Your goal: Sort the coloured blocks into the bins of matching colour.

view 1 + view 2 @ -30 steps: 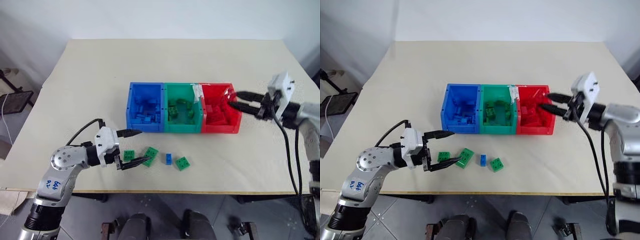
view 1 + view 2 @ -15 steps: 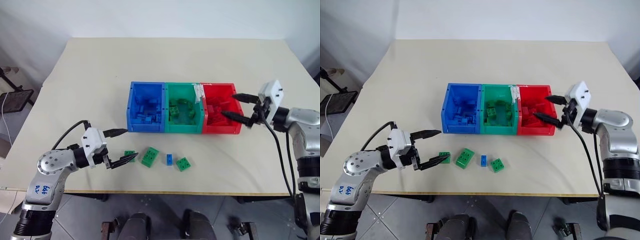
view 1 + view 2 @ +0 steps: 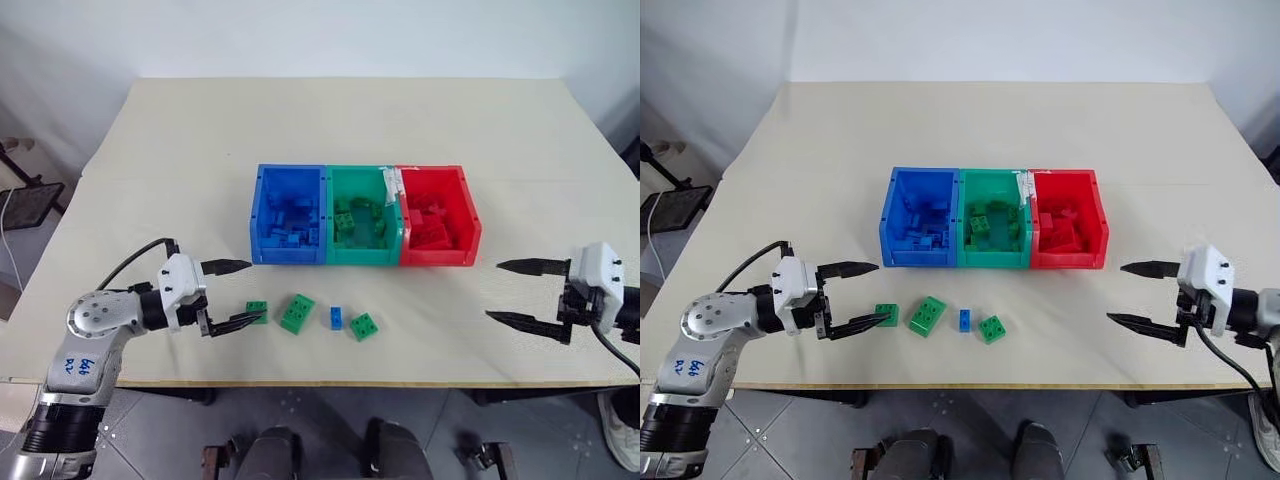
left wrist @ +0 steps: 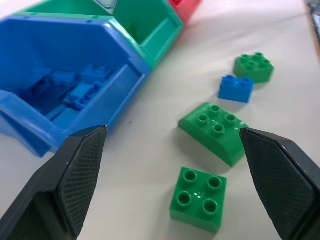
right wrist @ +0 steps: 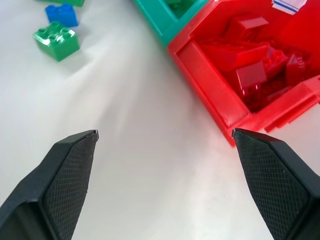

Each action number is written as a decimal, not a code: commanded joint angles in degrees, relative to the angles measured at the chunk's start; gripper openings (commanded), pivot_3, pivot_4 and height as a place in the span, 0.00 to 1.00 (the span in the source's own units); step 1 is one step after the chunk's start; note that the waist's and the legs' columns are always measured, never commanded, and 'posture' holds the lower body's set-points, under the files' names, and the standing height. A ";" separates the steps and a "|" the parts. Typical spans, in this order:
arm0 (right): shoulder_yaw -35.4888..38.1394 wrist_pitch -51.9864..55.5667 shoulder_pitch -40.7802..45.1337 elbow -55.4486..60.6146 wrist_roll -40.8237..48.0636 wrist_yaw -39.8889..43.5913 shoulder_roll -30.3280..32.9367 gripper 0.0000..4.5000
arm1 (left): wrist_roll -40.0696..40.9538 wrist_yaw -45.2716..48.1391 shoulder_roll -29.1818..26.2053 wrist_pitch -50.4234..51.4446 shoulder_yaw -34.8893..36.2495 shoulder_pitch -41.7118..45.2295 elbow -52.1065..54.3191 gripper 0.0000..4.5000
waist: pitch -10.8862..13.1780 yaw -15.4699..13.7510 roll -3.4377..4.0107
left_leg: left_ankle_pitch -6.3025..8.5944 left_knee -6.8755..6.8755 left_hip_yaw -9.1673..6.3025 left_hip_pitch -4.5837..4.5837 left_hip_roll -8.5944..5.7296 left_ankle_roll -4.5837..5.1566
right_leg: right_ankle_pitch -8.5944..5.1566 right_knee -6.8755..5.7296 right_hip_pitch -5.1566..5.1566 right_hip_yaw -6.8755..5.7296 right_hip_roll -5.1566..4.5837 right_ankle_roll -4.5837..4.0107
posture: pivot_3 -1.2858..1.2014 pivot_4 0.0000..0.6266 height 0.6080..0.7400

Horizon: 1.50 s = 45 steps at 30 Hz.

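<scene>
My left hand hangs spread and empty just above the surface near its front edge, toward the front left corner, its lower finger close beside a small green block. Further along the front edge lie a longer green block, a small blue block and another green block, all apart from one another. My right hand is spread and empty too, low over the front right part of the surface. Toward the middle of the surface stand the joined bins: blue bin, green bin and red bin, each holding blocks of its own colour.
</scene>
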<state>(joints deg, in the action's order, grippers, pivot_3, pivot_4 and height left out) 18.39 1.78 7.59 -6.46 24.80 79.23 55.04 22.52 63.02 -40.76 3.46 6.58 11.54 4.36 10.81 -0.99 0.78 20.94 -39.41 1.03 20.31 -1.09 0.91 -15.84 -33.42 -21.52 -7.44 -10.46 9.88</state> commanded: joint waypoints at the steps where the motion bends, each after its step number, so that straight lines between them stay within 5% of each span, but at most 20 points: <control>1: -1.60 1.94 0.59 6.43 2.14 -0.19 -0.34 1.00 | 1.24 2.35 -0.32 -1.54 -0.26 0.79 1.07 1.00 | 0.00 -0.01 0.00 | 0.00 0.00 -0.01 0.00 0.00 0.00 | 0.00 -0.01 0.00 0.01 0.00 0.00 | 0.52 0.24 1.00; 9: -20.39 16.44 11.57 19.16 0.74 -3.57 -5.45 1.00 | 1.69 3.62 -1.77 -1.28 0.90 -3.36 4.37 1.00 | 0.00 0.35 0.00 | 0.02 0.00 -0.20 0.00 0.05 -0.03 | 0.00 -0.02 -0.02 -0.03 0.02 0.00 | 0.52 0.24 1.00; 13: -30.95 10.27 17.08 14.44 -7.72 -1.78 -10.35 1.00 | 2.26 3.26 -2.27 -0.03 1.20 -5.25 6.95 1.00 | 0.01 -0.13 -0.03 | 0.03 0.00 -0.36 0.06 -0.01 -0.05 | 0.00 0.00 -0.03 -0.06 0.00 0.00 | 0.52 0.24 1.00; 20: -39.06 2.98 22.57 3.65 -15.29 -0.27 -16.70 0.96 | 2.25 2.27 -2.64 1.14 1.90 -6.68 8.32 1.00 | 0.01 0.01 -0.03 | 0.04 -0.08 -0.30 0.14 -0.03 -0.03 | 0.00 -0.01 -0.04 -0.15 0.01 0.00 | 0.52 0.24 1.00; 30: -35.70 -1.24 21.94 1.19 -13.14 1.23 -16.58 0.32 | 4.09 3.15 -3.05 1.60 2.67 -7.53 10.37 1.00 | 0.01 0.20 -0.03 | 0.05 -0.11 -0.31 0.14 0.00 -0.05 | 0.00 -0.05 -0.04 -0.16 0.03 0.00 | 0.52 0.24 1.00; 35: -26.68 7.67 26.13 4.10 -3.25 -4.72 -20.12 0.32 | 4.68 -1.87 -0.93 3.34 4.22 -5.86 9.64 1.00 | 0.01 0.44 -0.03 | 0.05 -0.12 -0.33 0.13 0.01 -0.05 | 0.00 -0.07 -0.04 -0.15 0.04 0.00 | 0.52 0.24 1.00; 41: -23.48 9.81 39.82 -9.56 -8.45 -16.95 -24.95 0.32 | 5.02 -8.01 1.04 5.07 7.60 -6.78 9.43 1.00 | 0.01 1.43 -0.01 | 0.07 -0.09 -0.50 0.04 0.04 -0.09 | 0.00 -0.20 -0.09 -0.08 0.04 -0.01 | 0.52 0.24 1.00; 45: -23.75 9.35 43.23 -15.13 -9.80 -17.70 -26.97 0.32 | 6.43 -10.52 2.34 6.22 9.28 -7.37 10.93 1.00 | 0.01 1.32 -0.01 | 0.08 -0.03 -0.44 0.05 0.01 -0.10 | 0.00 -0.21 -0.09 -0.15 0.03 0.00 | 0.52 0.24 1.00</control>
<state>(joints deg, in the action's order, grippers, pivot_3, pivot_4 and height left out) -6.20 11.37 50.01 -21.15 14.87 61.68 28.11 27.35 53.44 -38.62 9.58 13.78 4.58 12.88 10.82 0.34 0.77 21.02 -39.43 0.60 20.38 -1.09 0.81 -15.84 -33.64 -21.61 -7.61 -10.43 9.88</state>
